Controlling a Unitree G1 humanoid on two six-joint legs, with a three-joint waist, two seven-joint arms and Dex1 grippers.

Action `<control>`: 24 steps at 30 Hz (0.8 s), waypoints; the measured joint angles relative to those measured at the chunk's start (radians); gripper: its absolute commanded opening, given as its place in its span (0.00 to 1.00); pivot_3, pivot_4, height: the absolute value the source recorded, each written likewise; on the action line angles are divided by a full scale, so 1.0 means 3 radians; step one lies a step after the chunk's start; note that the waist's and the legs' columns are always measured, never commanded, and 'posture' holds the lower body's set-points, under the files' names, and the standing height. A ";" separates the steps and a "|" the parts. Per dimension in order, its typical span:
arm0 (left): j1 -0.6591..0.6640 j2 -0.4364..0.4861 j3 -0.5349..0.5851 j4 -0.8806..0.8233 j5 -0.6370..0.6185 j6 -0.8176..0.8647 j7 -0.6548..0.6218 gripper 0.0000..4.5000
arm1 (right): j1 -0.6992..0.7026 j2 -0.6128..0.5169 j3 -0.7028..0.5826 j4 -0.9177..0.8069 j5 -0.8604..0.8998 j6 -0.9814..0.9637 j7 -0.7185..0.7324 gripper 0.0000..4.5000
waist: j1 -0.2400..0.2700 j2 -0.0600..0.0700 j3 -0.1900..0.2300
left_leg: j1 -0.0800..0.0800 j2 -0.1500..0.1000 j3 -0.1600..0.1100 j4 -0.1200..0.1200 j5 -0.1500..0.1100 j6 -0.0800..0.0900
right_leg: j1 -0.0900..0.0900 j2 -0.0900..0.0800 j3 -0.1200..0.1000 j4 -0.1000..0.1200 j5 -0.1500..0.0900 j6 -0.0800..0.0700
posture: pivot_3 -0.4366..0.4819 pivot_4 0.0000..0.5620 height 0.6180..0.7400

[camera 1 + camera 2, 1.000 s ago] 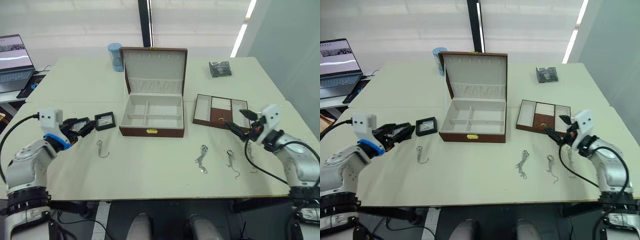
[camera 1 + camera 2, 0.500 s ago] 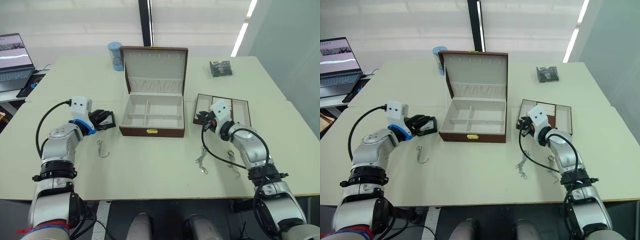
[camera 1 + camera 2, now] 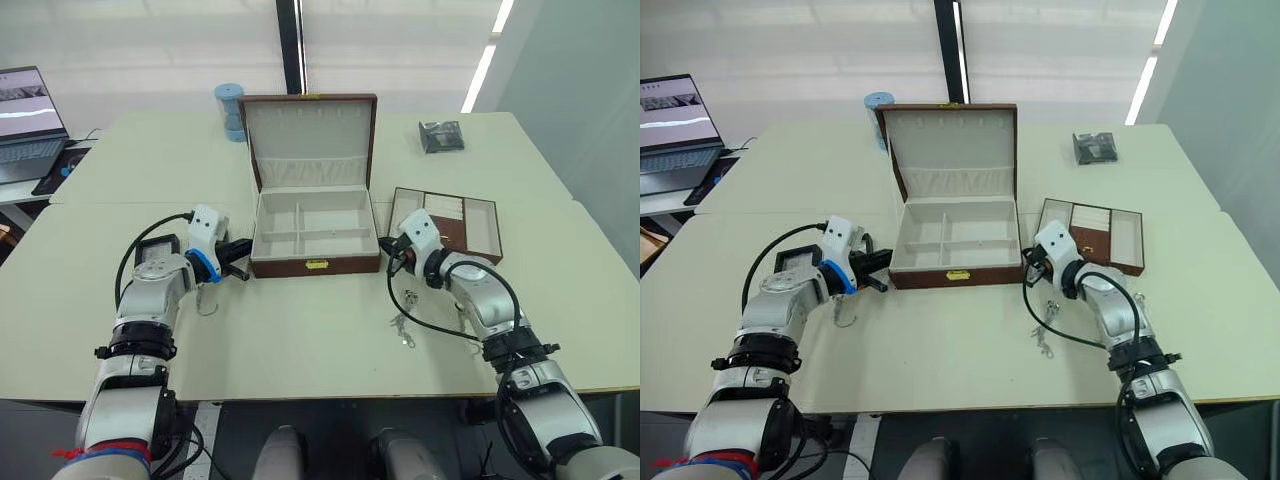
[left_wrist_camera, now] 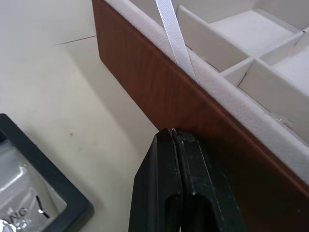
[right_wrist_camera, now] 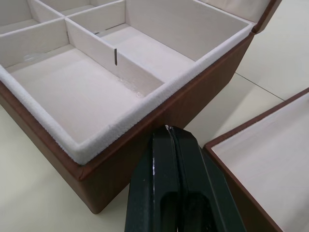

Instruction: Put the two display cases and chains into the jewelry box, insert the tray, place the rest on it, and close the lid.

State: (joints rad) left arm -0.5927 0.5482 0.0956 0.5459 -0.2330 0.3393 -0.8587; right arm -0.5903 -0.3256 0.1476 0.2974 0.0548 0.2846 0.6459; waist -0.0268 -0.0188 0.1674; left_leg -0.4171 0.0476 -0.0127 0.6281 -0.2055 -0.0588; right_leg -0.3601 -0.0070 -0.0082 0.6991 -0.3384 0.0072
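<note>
Cream table [image 3: 300, 330], open cream-lined jewelry box [image 3: 312, 232]

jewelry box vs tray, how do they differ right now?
The jewelry box is larger and deeper, with a hinged lid standing open; the tray is shallow and lidless. The box's compartments are all cream; the tray has a brown centre panel. Both are brown outside, cream-lined, empty.

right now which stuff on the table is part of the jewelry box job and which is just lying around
Part of the job:
- jewelry box, with its lid standing open
- tray
- display case
- chains
- second display case not made out

Lying about:
- blue cylinder
- dark packet
- laptop
</note>
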 measured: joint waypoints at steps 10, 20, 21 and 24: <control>0.0360 0.0091 0.0048 -0.0620 -0.0026 0.0326 -0.0029 0.00 | 0.0332 -0.0081 -0.0014 -0.0554 0.0053 0.0253 0.0225 0.00 | -0.0003 0.0000 0.0000 | 0.0002 0.0000 -0.0005 0.0000 0.0000 0.0000 | 0.0000 0.0000 0.0001 0.0001 0.0000 0.0000 | 0.48 0.27 1.00; 0.0388 0.0091 0.0083 -0.0661 -0.0026 0.0372 -0.0029 0.00 | 0.0409 -0.0078 -0.0018 -0.0723 0.0053 0.0381 0.0247 0.00 | -0.0003 0.0000 0.0000 | 0.0003 -0.0002 -0.0004 0.0000 0.0000 0.0000 | 0.0000 0.0001 0.0000 0.0001 0.0000 0.0000 | 0.48 0.27 1.00; 0.0388 0.0091 0.0083 -0.0661 -0.0025 0.0372 -0.0029 0.00 | 0.0410 -0.0078 -0.0018 -0.0725 0.0053 0.0383 0.0248 0.00 | -0.0003 0.0000 0.0000 | 0.0003 -0.0002 -0.0004 0.0000 0.0000 0.0000 | 0.0001 0.0001 0.0000 0.0001 0.0000 0.0000 | 0.48 0.27 1.00; 0.0387 0.0091 0.0083 -0.0660 -0.0024 0.0371 -0.0029 0.00 | 0.0411 -0.0077 -0.0018 -0.0726 0.0053 0.0385 0.0248 0.00 | -0.0003 0.0000 0.0000 | 0.0003 -0.0002 -0.0004 0.0000 0.0000 0.0000 | 0.0000 0.0001 -0.0001 0.0001 0.0000 0.0000 | 0.48 0.27 1.00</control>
State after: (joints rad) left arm -0.4765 0.5754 0.1205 0.3478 -0.2400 0.4506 -0.8673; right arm -0.4671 -0.3488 0.1421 0.0796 0.0707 0.4002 0.7201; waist -0.0277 -0.0188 0.1674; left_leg -0.4163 0.0471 -0.0140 0.6281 -0.2056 -0.0587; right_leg -0.3599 -0.0067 -0.0085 0.6994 -0.3384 0.0072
